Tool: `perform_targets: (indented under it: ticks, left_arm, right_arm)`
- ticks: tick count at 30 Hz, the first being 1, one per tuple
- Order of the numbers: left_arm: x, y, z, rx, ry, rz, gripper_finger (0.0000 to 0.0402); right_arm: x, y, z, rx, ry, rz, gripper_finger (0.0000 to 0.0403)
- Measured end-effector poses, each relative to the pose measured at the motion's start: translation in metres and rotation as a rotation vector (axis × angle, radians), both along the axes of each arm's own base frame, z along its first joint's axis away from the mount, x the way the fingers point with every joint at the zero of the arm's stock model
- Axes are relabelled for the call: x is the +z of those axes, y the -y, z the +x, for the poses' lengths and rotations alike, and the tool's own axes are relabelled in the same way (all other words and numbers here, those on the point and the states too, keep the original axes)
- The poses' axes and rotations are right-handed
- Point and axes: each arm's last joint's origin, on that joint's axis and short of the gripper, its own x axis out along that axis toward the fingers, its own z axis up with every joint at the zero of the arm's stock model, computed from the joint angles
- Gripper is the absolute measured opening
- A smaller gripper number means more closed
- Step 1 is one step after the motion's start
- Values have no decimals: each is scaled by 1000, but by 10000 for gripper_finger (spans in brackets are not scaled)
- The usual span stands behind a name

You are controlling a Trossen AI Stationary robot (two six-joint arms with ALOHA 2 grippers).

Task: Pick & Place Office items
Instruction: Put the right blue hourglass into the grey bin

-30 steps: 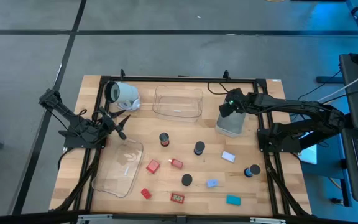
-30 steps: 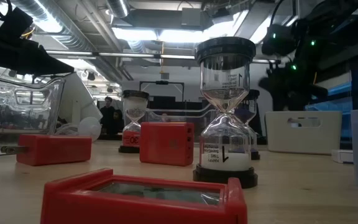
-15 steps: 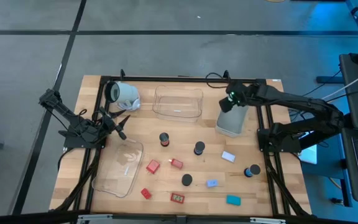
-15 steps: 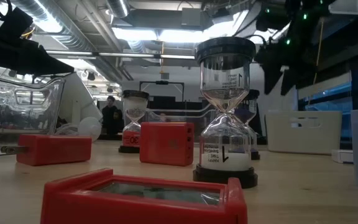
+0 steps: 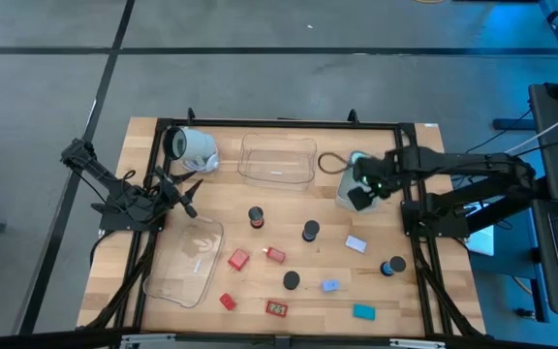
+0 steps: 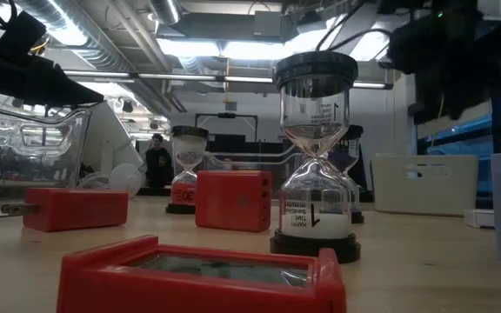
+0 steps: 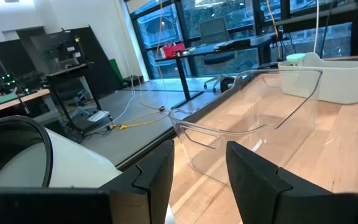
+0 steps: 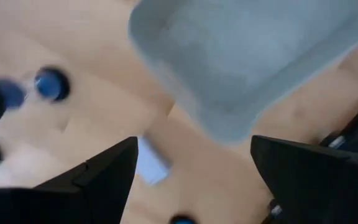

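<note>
The office items lie scattered on the near half of the table. They are red blocks [image 5: 238,259] [image 5: 277,308], black round knobs [image 5: 310,231] [image 5: 256,216], a blue block [image 5: 330,286], a teal block [image 5: 363,311] and a pale lavender piece [image 5: 356,243]. In the low view the knobs are hourglasses [image 6: 314,156] standing upright. My right gripper [image 5: 357,191] hangs open over the grey tub [image 5: 366,199], and its wrist view shows the tub [image 8: 253,56] and the lavender piece [image 8: 153,160] below. My left gripper [image 5: 188,190] waits open near the mug [image 5: 194,148].
A clear tray [image 5: 277,160] stands at the far middle of the table. A second clear tray [image 5: 187,260] lies at the near left. The white mug lies on its side in the far left corner. Bare wood shows between the tub and the scattered pieces.
My right gripper first drew back and up toward the table's far edge. It then swung toward the near edge, out over the grey tub. The left arm and all the pieces stayed where they were.
</note>
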Motion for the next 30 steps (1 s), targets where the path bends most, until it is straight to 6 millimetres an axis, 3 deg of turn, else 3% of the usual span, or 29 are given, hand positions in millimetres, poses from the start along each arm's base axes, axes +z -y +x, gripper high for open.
perform_targets:
  ticks: [7,15,24,30]
  left_arm:
    - [-1,0,0,-7,-7,3,143]
    - [-1,0,0,-7,-8,4,143]
    - [-1,0,0,-7,-8,4,143]
    - [-1,0,0,-7,-9,4,143]
  right_arm:
    - [0,-53,-5,-21,-20,106,314]
    - [-1,-103,-23,-197,-73,152,314]
    - [-14,-140,-34,-315,-187,154,314]
    - [-21,-150,-35,-318,-279,175,314]
